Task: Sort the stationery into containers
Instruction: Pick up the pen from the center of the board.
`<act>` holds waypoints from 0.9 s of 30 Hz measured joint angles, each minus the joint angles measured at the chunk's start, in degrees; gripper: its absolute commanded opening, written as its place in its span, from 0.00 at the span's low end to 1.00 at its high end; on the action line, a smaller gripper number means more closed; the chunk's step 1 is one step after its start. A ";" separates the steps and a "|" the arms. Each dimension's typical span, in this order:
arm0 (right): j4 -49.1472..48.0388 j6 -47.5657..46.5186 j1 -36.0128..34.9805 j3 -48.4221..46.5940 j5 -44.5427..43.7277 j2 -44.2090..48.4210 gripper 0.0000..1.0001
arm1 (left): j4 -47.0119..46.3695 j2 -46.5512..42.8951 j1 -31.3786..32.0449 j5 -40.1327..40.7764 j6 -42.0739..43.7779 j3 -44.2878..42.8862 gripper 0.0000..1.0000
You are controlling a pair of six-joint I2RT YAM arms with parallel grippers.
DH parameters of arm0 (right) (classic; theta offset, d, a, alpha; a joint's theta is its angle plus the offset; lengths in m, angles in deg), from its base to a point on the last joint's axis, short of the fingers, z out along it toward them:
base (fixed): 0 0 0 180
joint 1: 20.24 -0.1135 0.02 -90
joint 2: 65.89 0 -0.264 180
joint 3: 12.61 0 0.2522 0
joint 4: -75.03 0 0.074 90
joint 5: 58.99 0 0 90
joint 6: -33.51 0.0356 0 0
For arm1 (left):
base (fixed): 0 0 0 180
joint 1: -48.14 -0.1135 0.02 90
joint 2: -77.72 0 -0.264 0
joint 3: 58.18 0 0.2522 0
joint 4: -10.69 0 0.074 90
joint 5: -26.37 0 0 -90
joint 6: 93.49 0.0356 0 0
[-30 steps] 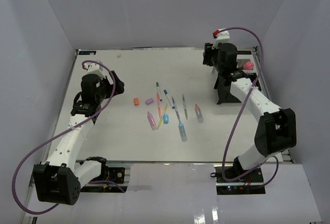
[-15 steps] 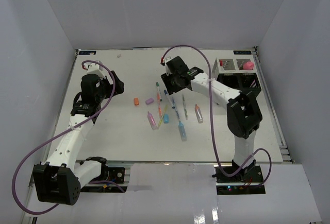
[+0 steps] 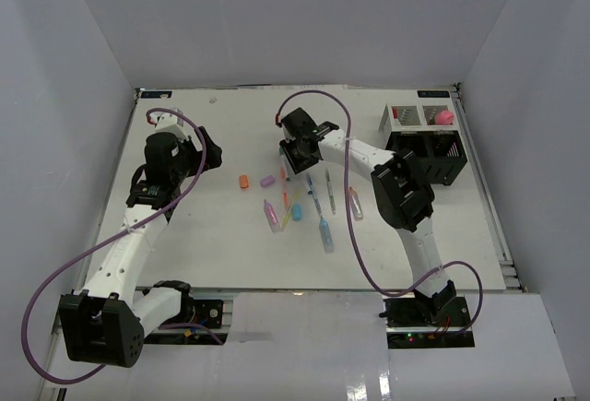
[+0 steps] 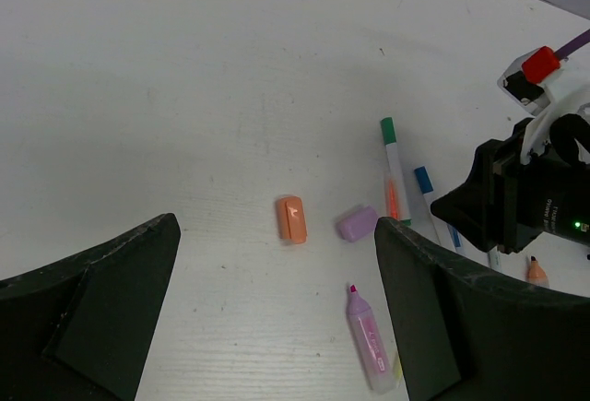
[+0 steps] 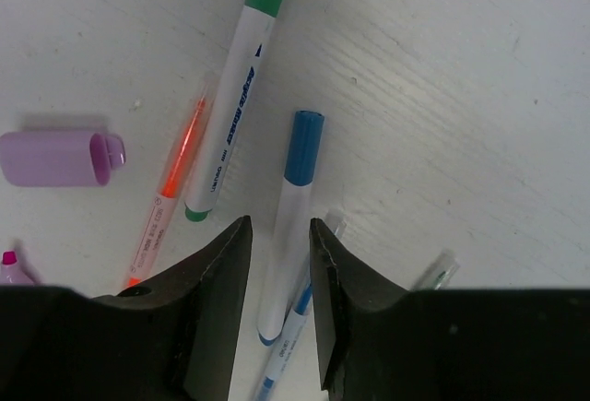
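Right gripper (image 5: 277,235) is down over the pen cluster mid-table. Jaws are narrow but not closed; they straddle the blue-capped pen (image 5: 293,200) with a sliver of gap either side, as far as I can tell. In that view the green-capped pen (image 5: 241,78) lies just beside it, then a thin orange pen (image 5: 171,189), then a stubby purple piece (image 5: 55,159) further out. Left gripper (image 4: 277,235) hovers wide and empty to the left of an orange eraser (image 4: 292,219).

My read on the blue-capped pen: light, stiff, with a smooth round barrel — likely to roll or twist out. I'd pinch mid-barrel, across the axis, clear of the neighbours.

Only the right wrist view shows the straddle; in the top view the wrist hides it. Only the top view shows the black organizer (image 3: 461,157) — far right, well apart from the pens, with what looks like a round pink ball (image 3: 444,116) at its white mesh end.
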 measured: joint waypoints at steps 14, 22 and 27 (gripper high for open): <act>-0.15 0.50 0.00 -3.19 -1.22 -4.94 0.19 | 0.00 0.02 0.00 -0.02 0.07 0.00 0.98; 0.07 0.35 0.00 -3.28 -2.10 -4.00 0.12 | 0.00 0.02 0.00 -0.02 0.07 0.00 0.98; -0.13 -0.28 0.90 -3.13 -2.84 3.06 0.09 | 0.00 0.02 0.00 0.00 0.09 0.00 0.98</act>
